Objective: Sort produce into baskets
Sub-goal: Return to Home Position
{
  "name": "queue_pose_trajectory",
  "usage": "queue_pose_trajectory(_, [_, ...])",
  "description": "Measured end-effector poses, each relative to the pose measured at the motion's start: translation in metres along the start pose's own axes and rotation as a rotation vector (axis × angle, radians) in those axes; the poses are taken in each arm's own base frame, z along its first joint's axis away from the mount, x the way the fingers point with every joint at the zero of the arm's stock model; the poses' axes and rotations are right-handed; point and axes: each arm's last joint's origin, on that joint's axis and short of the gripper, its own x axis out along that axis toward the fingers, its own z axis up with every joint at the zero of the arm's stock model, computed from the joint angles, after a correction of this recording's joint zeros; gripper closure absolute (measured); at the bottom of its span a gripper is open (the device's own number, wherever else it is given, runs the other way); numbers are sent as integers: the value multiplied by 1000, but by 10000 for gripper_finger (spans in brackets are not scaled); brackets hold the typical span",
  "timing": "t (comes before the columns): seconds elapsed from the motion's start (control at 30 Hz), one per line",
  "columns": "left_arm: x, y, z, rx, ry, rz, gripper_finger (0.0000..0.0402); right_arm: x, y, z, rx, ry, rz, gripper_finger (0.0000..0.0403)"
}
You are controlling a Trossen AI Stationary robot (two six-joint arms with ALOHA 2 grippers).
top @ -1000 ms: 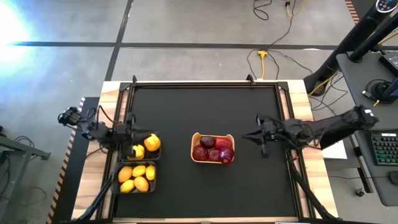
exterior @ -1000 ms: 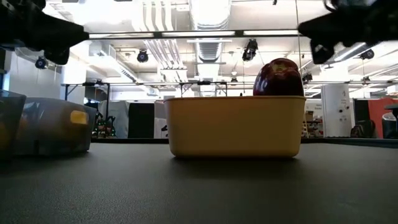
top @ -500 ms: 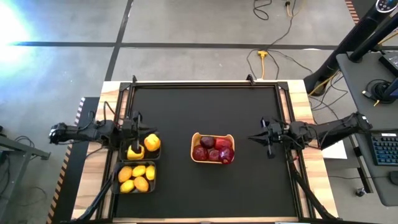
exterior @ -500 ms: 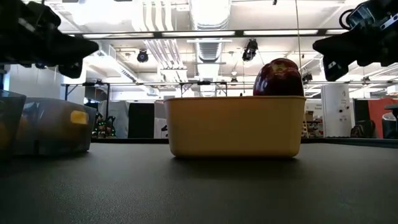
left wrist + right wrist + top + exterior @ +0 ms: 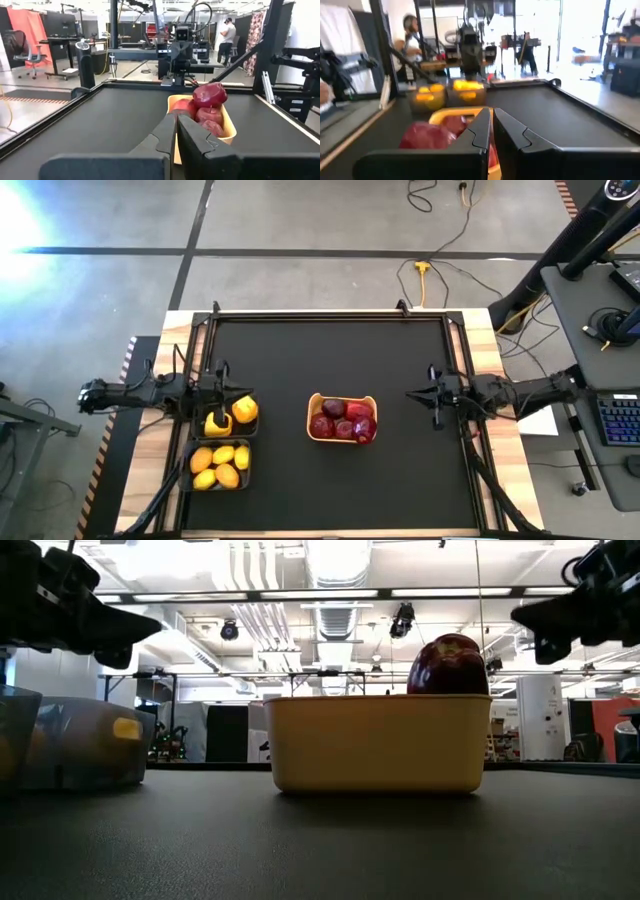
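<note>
Several dark red fruits [image 5: 343, 421] lie piled in the yellow-tan tray [image 5: 312, 420] at the table's middle. Left of it stand two dark bins. The far bin [image 5: 250, 431] holds yellow peppers [image 5: 243, 409], the near bin [image 5: 248, 480] holds lemons [image 5: 222, 465]. My left gripper [image 5: 232, 388] is shut and empty, level above the far bin's far rim, pointing at the tray. My right gripper [image 5: 409, 393] is shut and empty, level, right of the tray and pointing at it. In the low view both grippers hang above the table, left gripper [image 5: 152, 628], right gripper [image 5: 520, 615].
Black rails [image 5: 330, 313] run along the table's edges. Bare black mat lies between the bins and the tray, and on the tray's far and near sides. People stand in the room beyond the table, one person [image 5: 229, 33] behind the right arm.
My left arm has swung but its gripper has stayed about where it was, over the far bin. My right gripper has drawn back from the tray toward the table's right edge and come down. The produce has not moved.
</note>
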Motion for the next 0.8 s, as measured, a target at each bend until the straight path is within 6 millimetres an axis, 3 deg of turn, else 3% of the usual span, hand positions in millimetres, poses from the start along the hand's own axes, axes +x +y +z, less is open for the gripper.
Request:
queue_pose_trajectory(0.27, [1,-3,-3,30,18,-103,401,1,-1,-1,3,17,55,390])
queue_pose_trajectory(0.8, [4,-3,-8,29,81,-100,402,7,-4,-10,-26,121,3,390])
